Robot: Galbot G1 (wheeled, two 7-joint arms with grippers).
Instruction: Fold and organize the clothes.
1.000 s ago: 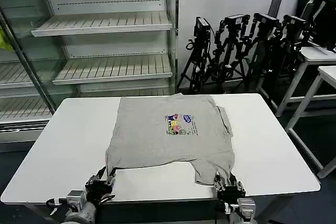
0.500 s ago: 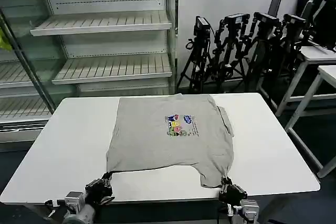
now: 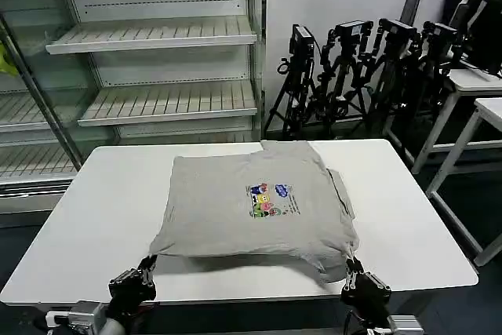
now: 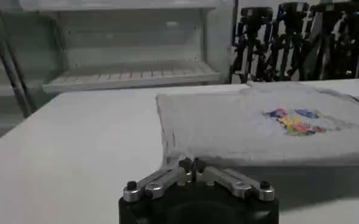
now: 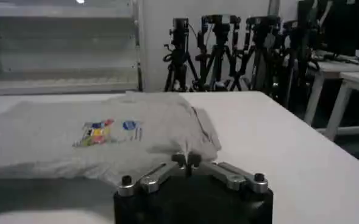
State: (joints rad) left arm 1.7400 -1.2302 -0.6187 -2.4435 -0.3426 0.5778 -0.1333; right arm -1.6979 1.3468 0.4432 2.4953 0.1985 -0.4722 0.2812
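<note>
I'm gripping the grey T-shirt (image 3: 255,205) with both claws at the table's (image 3: 94,217) near edge. My left gripper (image 3: 133,282) is sitting past the near edge toward the near-left corner, fingers pinched closed on the shirt's near-left hem corner; in the left wrist view the left gripper (image 4: 193,165) has its tips meeting on a pulled-up peak of cloth. My right gripper (image 3: 357,276) is hanging just off the near edge toward the near-right corner, clamped on the near-right sleeve; the right wrist view shows its tips (image 5: 186,159) closed on the fabric too. The shirt is lying mid-table, print (image 3: 269,196) facing up, its near side lifted off the surface and throwing a shadow underneath, while the far part is resting flat toward the far edge. Shelving (image 3: 149,60) and tripods (image 3: 353,68) are standing behind the table.
</note>
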